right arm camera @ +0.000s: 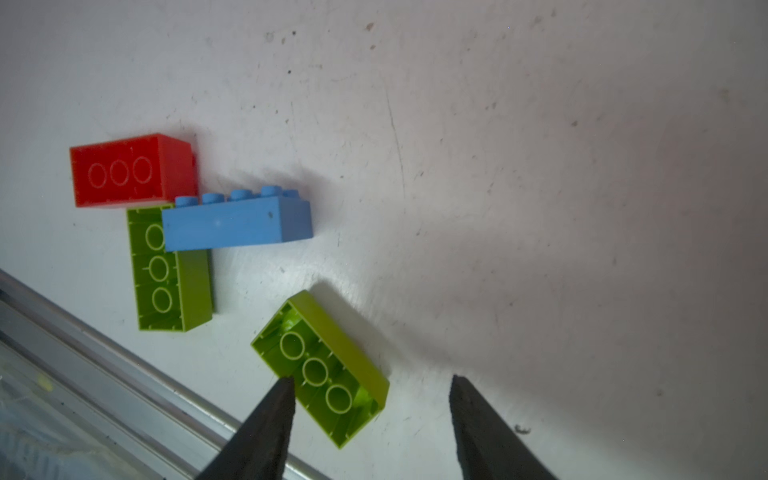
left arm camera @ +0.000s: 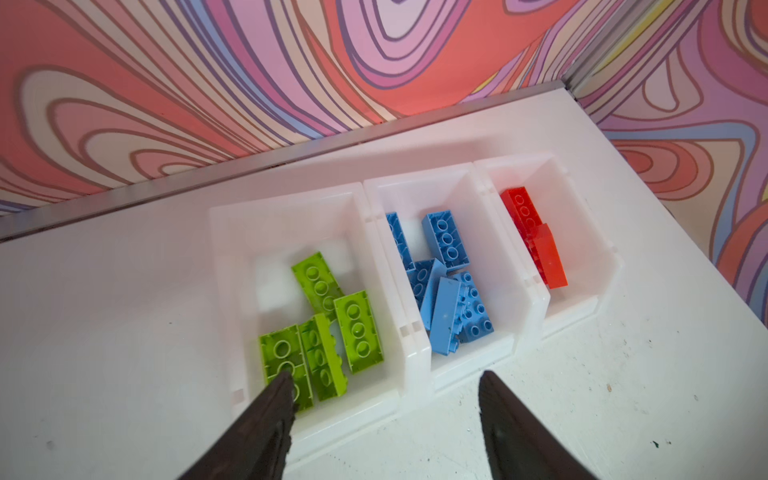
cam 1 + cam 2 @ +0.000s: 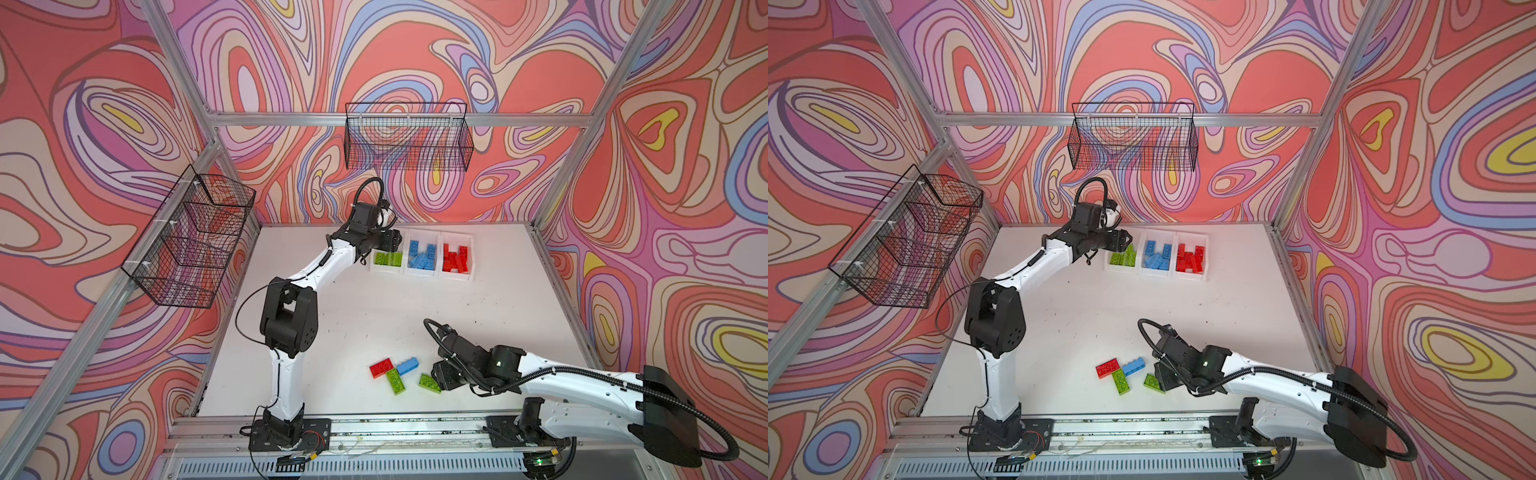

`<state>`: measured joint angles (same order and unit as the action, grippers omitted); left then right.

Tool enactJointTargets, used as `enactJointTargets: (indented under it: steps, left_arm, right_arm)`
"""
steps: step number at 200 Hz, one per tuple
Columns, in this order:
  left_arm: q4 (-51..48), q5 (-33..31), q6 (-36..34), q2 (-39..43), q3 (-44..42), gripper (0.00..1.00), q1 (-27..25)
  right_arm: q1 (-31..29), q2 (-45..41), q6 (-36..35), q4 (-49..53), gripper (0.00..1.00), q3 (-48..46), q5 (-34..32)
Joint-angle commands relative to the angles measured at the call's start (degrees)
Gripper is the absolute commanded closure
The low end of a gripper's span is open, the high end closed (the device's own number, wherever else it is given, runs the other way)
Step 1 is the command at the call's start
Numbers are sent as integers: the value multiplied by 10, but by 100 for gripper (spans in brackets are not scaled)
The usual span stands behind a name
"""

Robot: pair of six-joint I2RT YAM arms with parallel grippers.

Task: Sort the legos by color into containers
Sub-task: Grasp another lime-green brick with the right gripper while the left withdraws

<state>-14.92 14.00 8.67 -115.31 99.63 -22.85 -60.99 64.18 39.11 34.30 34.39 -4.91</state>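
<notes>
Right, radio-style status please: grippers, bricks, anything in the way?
Left gripper open, empty, over green bin. Right gripper open beside loose green brick. Red brick, blue brick, second green brick also loose on table; nothing in the way.

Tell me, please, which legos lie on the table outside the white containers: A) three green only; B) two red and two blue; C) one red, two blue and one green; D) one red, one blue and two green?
D: in a top view a red lego, a blue lego and a green lego sit clustered on the table, with a second green lego a little apart.
</notes>
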Motion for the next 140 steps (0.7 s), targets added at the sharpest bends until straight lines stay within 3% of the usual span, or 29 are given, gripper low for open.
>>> enactJointTargets:
  steps: [1, 48, 98, 140]
  left_arm:
    - [35, -4, 2, 28, -41, 28, 6]
    - [54, 0, 7, 57, -96, 29, 17]
    - [57, 0, 5, 74, -123, 29, 20]
    - [57, -5, 2, 90, -149, 30, 21]
  right_arm:
    - [-33, 13, 23, 23, 36, 17, -12]
    - [-75, 112, -4, 23, 33, 56, -39]
    - [-77, 165, -24, 2, 32, 74, -67]
    - [-77, 207, -40, -27, 40, 76, -55]
